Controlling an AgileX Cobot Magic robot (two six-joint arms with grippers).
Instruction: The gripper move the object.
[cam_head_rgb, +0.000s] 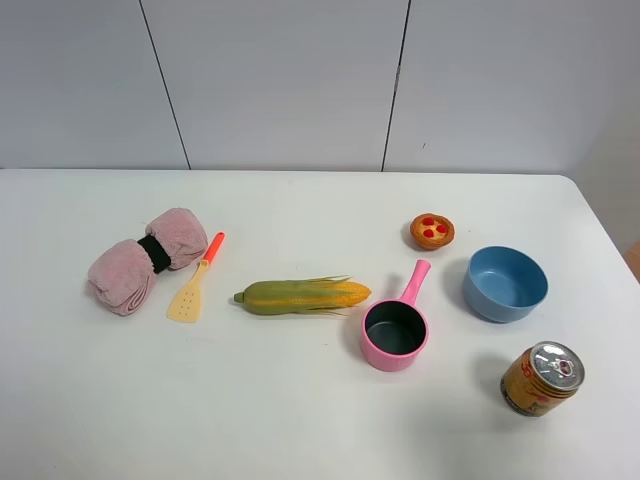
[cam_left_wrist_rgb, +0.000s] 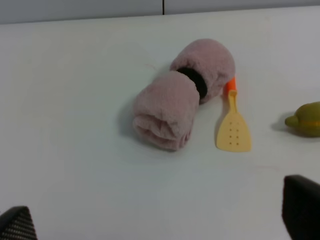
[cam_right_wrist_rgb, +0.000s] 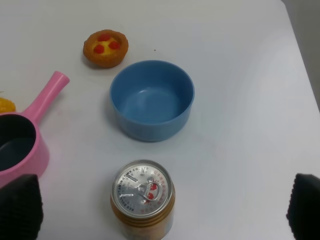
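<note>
A white table (cam_head_rgb: 300, 420) before pale wall panels: your left gripper (cam_left_wrist_rgb: 160, 227) hovers with jaws spread wide, holding nothing, the pink rolled towel (cam_left_wrist_rgb: 182, 95) lying ahead of its fingertips, touching one yellow spatula (cam_left_wrist_rgb: 233, 125) beside one corn cob (cam_left_wrist_rgb: 306, 119). Your right gripper (cam_right_wrist_rgb: 160, 210), likewise parted and holding nothing, hangs over one gold can (cam_right_wrist_rgb: 143, 200), whose lid lettering is too small to read. Beyond it sit one empty blue bowl (cam_right_wrist_rgb: 151, 100), one empty pink saucepan (cam_right_wrist_rgb: 20, 145) and one fruit tart (cam_right_wrist_rgb: 105, 47).
</note>
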